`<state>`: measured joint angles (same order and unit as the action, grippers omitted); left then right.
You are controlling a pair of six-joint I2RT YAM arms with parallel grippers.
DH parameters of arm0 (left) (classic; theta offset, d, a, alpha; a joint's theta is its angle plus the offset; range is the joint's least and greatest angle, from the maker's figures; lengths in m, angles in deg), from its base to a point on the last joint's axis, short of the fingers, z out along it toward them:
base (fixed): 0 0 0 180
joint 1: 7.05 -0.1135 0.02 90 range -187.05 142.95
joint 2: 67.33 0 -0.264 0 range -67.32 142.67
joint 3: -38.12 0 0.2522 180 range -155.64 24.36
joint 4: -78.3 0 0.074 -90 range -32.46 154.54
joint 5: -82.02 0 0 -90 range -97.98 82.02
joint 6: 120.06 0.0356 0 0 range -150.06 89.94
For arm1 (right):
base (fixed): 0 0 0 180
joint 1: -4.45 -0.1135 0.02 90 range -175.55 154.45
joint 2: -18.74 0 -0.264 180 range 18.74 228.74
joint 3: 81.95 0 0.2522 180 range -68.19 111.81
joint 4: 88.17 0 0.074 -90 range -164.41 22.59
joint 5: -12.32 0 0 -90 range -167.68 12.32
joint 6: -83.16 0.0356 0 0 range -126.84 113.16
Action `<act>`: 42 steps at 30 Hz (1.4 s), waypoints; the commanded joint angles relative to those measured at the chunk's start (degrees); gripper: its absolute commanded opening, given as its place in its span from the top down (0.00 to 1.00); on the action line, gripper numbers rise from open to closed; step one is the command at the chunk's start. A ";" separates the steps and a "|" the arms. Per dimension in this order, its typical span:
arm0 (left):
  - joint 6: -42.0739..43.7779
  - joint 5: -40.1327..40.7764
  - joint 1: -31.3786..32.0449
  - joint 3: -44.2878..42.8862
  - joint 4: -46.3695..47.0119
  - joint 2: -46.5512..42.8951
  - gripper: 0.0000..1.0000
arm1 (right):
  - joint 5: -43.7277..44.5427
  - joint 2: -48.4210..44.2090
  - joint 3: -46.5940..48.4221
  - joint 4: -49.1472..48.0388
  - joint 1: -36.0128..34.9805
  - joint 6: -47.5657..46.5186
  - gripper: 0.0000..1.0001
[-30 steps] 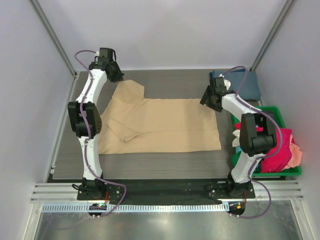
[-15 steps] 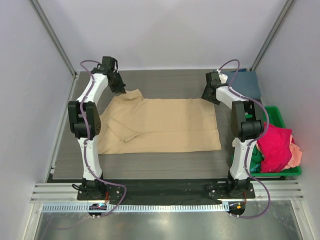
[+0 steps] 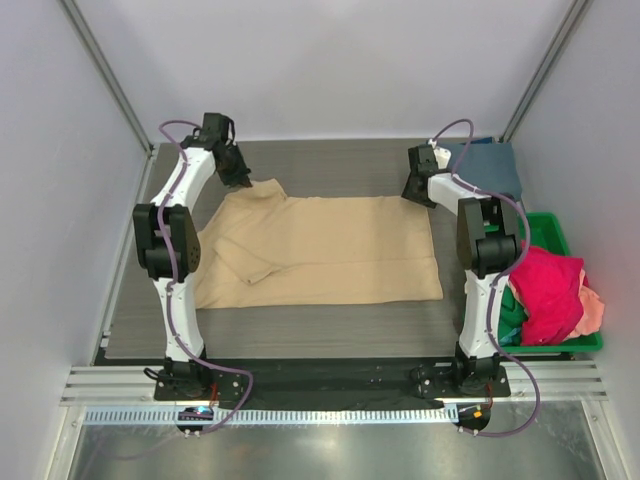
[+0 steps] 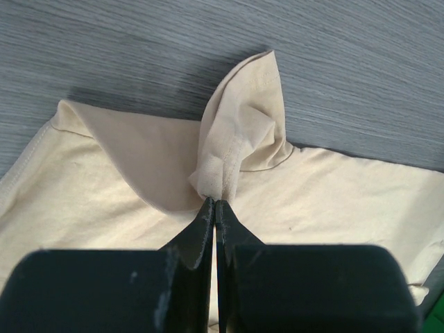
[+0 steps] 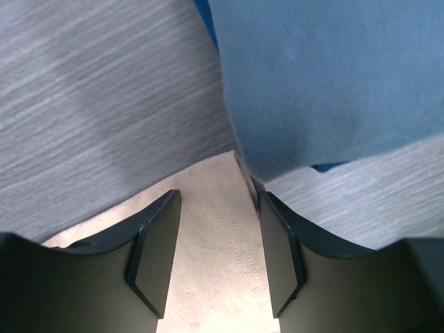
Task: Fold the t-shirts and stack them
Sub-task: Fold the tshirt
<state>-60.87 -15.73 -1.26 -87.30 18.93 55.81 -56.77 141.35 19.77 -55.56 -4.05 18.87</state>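
A tan t-shirt [image 3: 330, 250] lies spread flat on the grey table, its collar end to the left. My left gripper [image 3: 240, 180] is at its far-left corner, shut on a pinched-up fold of the tan cloth [image 4: 239, 139], which rises as a peak from the fingertips [image 4: 216, 202]. My right gripper [image 3: 412, 192] is at the shirt's far-right hem corner. It is open, its two fingers straddling the stitched hem corner [image 5: 208, 277] without pressing it. A folded slate blue-grey t-shirt [image 3: 490, 165] lies just beyond, and its edge [image 5: 319, 76] overlaps the tan corner.
A green bin [image 3: 590, 340] at the right edge holds a magenta shirt [image 3: 548, 290] and a peach one [image 3: 592, 310], with green cloth beneath. Grey walls and slanted frame posts enclose the table at the back and sides.
The right arm has stretched out to the far hem corner and its jaws have narrowed around it. The left gripper moved a little nearer, staying shut on the tan cloth.
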 commanded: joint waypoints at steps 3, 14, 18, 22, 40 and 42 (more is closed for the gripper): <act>1.28 -1.22 0.20 0.47 0.96 -3.16 1.00 | 0.98 1.14 2.65 -2.85 0.75 -0.75 0.44; 1.54 -1.13 0.11 0.38 1.13 -2.98 1.00 | -3.42 2.90 2.48 -3.12 0.93 -0.14 0.83; 1.71 -0.78 0.11 0.04 0.96 -3.07 1.00 | -3.85 1.15 1.07 -3.29 0.93 -0.23 0.98; 2.15 0.80 0.11 -0.58 0.17 -4.56 1.00 | -4.91 -2.36 -0.33 -2.68 0.85 0.04 0.99; 2.59 0.89 -0.33 16.89 0.34 -24.68 1.00 | -9.21 -25.03 -14.29 0.04 0.67 -0.58 0.99; 2.59 1.59 -0.33 21.54 1.04 -27.76 1.00 | -9.04 -28.72 -16.32 0.04 0.67 -0.49 0.99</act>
<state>-59.47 -14.59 -1.44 -70.21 18.61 32.99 -65.56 117.98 6.00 -55.47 -3.11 18.50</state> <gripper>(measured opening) 0.005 0.050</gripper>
